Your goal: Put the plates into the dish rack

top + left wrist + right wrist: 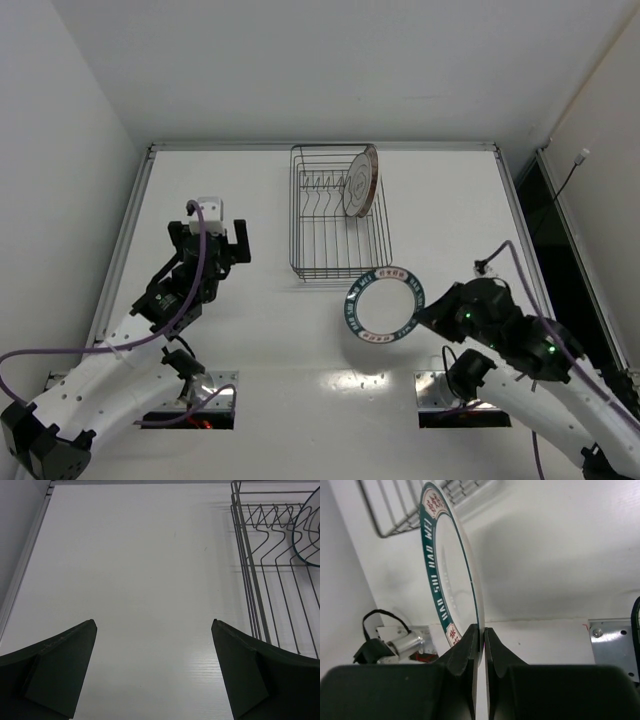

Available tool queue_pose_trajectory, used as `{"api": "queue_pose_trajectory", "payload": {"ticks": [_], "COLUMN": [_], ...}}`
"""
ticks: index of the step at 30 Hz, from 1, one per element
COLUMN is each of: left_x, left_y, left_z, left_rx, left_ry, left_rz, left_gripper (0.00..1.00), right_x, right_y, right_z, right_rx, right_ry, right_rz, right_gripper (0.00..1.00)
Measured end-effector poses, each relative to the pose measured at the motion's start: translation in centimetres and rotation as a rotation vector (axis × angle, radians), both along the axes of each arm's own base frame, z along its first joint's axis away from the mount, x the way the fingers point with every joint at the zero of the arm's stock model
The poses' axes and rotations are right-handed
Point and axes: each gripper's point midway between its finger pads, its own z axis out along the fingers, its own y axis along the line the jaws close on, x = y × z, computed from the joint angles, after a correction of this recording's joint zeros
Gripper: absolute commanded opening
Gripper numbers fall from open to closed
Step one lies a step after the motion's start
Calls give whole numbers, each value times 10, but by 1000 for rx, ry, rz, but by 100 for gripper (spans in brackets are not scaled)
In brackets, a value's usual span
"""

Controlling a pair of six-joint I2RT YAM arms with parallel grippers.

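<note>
White table [250, 340] — dish rack [250, 580] cut off

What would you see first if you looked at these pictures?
A green-lettered plate, pinched by its rim in the right hand, is held up just in front of the dish rack. A second plate stands on edge inside, far right. The left hand is wide open, empty.

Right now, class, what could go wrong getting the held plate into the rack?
The right hand grips the round white plate with the green lettered rim only at its edge; it could slip or swivel. The round orange-striped plate already stands in the dark wire rack; the incoming plate might knock it.
</note>
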Motion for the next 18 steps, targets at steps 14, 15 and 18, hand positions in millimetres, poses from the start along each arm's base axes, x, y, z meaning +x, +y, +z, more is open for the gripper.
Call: {"api": "queue_pose_trajectory", "payload": {"ticks": [14, 15, 18], "left_x": [-1, -1, 0], "left_y": [6, 6, 7], "left_z": [1, 1, 0], "left_rx": [-9, -8, -2], "left_ry": [-22, -21, -19], "left_rz": [60, 58, 67], "left_gripper": [100, 100, 100], "right_x": [146, 162, 215], "right_y": [9, 14, 40], "right_z": [186, 194, 174], "right_rx": [-534, -576, -734], "right_ry": [-392, -431, -421], "right_rz": [-14, -15, 28], "right_gripper": [0, 0, 0]}}
